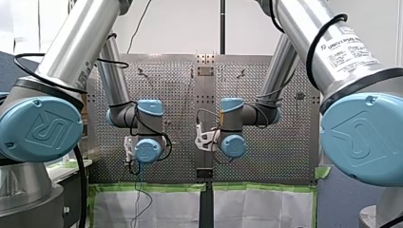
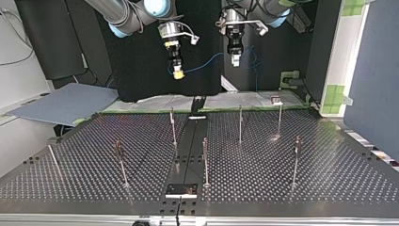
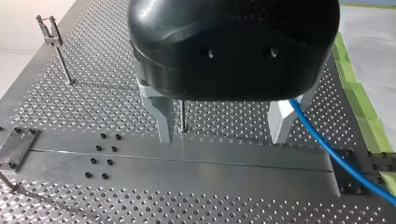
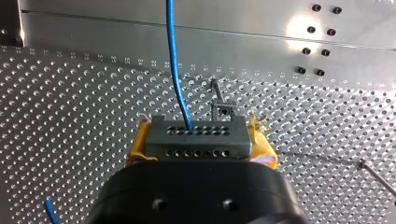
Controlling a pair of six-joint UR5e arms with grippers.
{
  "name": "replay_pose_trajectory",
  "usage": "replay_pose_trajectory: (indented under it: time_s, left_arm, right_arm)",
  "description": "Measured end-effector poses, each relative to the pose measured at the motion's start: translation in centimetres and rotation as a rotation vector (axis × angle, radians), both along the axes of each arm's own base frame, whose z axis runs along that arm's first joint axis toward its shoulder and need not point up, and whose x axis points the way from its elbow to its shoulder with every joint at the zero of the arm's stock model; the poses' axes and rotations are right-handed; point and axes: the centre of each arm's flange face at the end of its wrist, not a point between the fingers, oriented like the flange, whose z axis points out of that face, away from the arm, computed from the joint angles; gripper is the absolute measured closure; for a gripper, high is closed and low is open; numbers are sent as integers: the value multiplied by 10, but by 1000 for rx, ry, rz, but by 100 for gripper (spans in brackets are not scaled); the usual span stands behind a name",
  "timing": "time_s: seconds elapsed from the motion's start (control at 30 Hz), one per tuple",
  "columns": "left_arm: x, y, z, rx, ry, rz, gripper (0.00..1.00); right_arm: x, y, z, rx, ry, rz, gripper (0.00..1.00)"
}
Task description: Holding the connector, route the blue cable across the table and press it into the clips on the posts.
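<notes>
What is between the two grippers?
In the top view, a slack stretch of blue cable hangs in the air between my right gripper and my left gripper.

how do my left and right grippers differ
My left gripper has pale fingers, open and empty; my right gripper has yellow pads, shut on the grey connector. The blue cable leaves the right's connector but passes beside the left's finger. Both hang above the perforated table.

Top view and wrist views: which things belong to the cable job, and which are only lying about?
Job: blue cable; connector, held by my right gripper; posts; my left gripper, fingers open.
Lying about: grey sheet at the top view's left; green tape.
</notes>
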Motion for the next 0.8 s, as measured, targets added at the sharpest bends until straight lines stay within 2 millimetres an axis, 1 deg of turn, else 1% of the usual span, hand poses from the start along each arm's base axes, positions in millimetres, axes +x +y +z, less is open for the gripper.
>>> replay_pose_trajectory:
  time_s: [0.5, 0.53, 0.57, 0.6, 0.63, 0.7, 0.73, 0.8]
  left_arm:
    - [0, 0, 0, 0, 0, 0, 0]
    - [0, 0, 0, 0, 0, 0, 13]
    - [0, 0, 0, 0, 0, 0, 44]
    - [0, 0, 0, 0, 0, 0, 44]
    - [0, 0, 0, 0, 0, 0, 54]
    - [0, 0, 0, 0, 0, 0, 54]
    - [0, 0, 0, 0, 0, 0, 100]
    - [0, 0, 0, 0, 0, 0, 100]
  right_arm:
    - [0, 0, 0, 0, 0, 0, 100]
    - [0, 0, 0, 0, 0, 0, 100]
    - [0, 0, 0, 0, 0, 0, 100]
    - [0, 0, 0, 0, 0, 0, 100]
    - [0, 0, 0, 0, 0, 0, 100]
    - [0, 0, 0, 0, 0, 0, 100]
    - [0, 0, 0, 0, 0, 0, 100]
    - [0, 0, 0, 0, 0, 0, 100]
